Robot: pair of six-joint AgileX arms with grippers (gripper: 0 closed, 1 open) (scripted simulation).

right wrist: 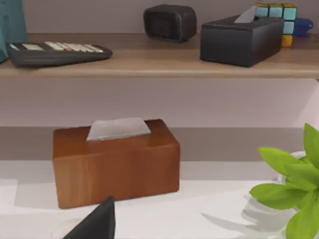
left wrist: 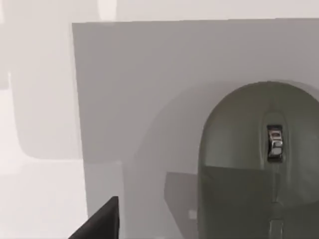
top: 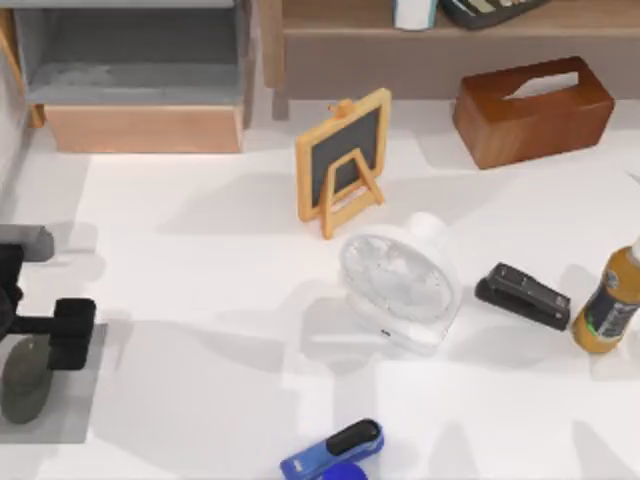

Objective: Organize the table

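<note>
**Left gripper poised over the mouse on the mat**

The broad white tabletop (top: pixel 220 300) carries everything to be organized. Taken as landmark is the small grey square mat (top: pixel 85 405) at its left edge, on which a dark grey-green computer mouse (top: pixel 24 378) rests. The black left gripper (top: pixel 62 335) hangs directly above the mat, just beside the mouse; whether its jaws are spread or pressed together cannot be told. The step in hand is judged to be the mouse's placement on, or pick-up from, the mat; which of the two cannot be told. Either way, a straight lift clear of the mouse seems called for next.

The mouse's scroll wheel (left wrist: pixel 274 143) is revealed by the left wrist view. Far from the mat, a brown wooden tissue box (right wrist: pixel 115 160) is seen below a wooden shelf (right wrist: pixel 159 64) in the right wrist view, together with a black calculator (right wrist: pixel 57 52).
</note>
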